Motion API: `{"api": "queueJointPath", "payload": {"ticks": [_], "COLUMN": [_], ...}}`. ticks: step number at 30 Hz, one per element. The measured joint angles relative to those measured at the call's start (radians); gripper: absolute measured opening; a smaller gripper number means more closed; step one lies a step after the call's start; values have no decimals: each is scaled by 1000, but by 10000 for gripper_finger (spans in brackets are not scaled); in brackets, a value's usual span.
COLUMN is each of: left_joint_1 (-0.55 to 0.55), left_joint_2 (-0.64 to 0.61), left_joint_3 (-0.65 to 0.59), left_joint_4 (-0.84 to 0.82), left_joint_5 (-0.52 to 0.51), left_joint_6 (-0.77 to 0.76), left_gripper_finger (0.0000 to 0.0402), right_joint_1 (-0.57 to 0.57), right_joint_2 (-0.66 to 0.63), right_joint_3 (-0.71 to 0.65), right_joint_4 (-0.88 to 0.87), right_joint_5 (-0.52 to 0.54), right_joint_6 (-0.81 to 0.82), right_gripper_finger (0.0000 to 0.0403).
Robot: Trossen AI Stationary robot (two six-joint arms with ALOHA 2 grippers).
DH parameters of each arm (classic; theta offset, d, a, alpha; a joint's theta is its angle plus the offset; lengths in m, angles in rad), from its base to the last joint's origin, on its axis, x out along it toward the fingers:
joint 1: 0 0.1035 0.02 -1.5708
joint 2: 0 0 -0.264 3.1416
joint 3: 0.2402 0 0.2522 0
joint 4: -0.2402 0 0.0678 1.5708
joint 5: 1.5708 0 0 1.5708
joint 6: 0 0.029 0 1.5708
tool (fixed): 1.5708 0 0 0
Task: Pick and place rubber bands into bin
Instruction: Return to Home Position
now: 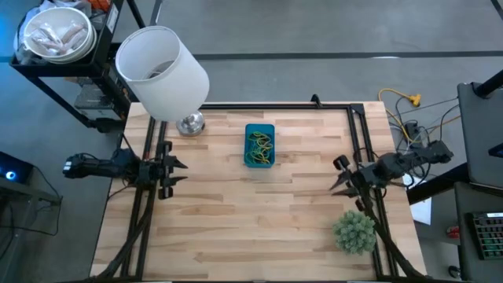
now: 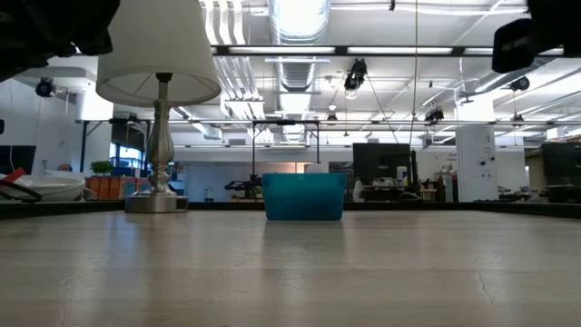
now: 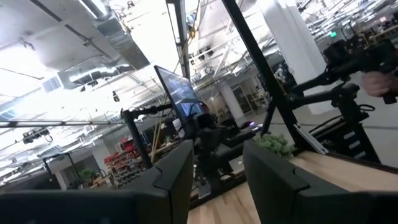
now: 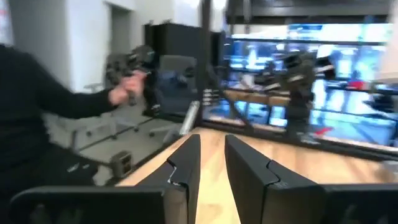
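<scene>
The blue bin (image 1: 260, 126) stands at the middle of the table's far half, seen from the side in the low view (image 2: 303, 197). Green, yellow and dark rubber bands (image 1: 259, 145) lie inside it. My left gripper (image 1: 177, 169) hovers at the table's left edge, pointing level toward the right, open and with nothing between its fingers (image 3: 217, 152). My right gripper (image 1: 339, 177) hovers at the right edge, pointing level toward the left. A narrow gap shows between its fingers (image 4: 212, 143), and nothing is in it. Both grippers are well away from the bin.
A lamp with a big white shade (image 1: 161, 71) stands on a metal base (image 1: 190, 123) at the far left. A fuzzy green plant ball (image 1: 354, 231) sits near the right front corner. A person's hand (image 4: 121, 93) shows beyond the table. Bare wood lies between the arms.
</scene>
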Motion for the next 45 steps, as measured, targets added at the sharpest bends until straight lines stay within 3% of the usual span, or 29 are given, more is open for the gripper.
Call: {"api": "queueJointPath", "payload": {"ticks": [7, 15, 21, 29, 45], "left_joint_1": [1, 1, 1, 1, 2], "left_joint_2": [10, -3, 7, 6, 1], "left_joint_3": [0, -1, -2, -2, -3], "left_joint_4": [-13, -11, -12, -64, -220], "left_joint_5": [0, 0, 0, 0, -132], "left_joint_6": [-4, -5, -12, -28, -27], "left_gripper_finger": [125, 125, 125, 125, 125], "right_joint_1": [-131, -193, -307, -338, -338], "right_joint_2": [-19, -38, -64, -59, -59], "right_joint_3": [20, -40, -40, -60, -60], "right_joint_4": [-21, -16, -16, -67, -115], "right_joint_5": [-90, 70, -118, -127, 96], "right_joint_6": [-51, -23, 11, 7, -16], "right_gripper_finger": [68, 68, 68, 68, 68]}}
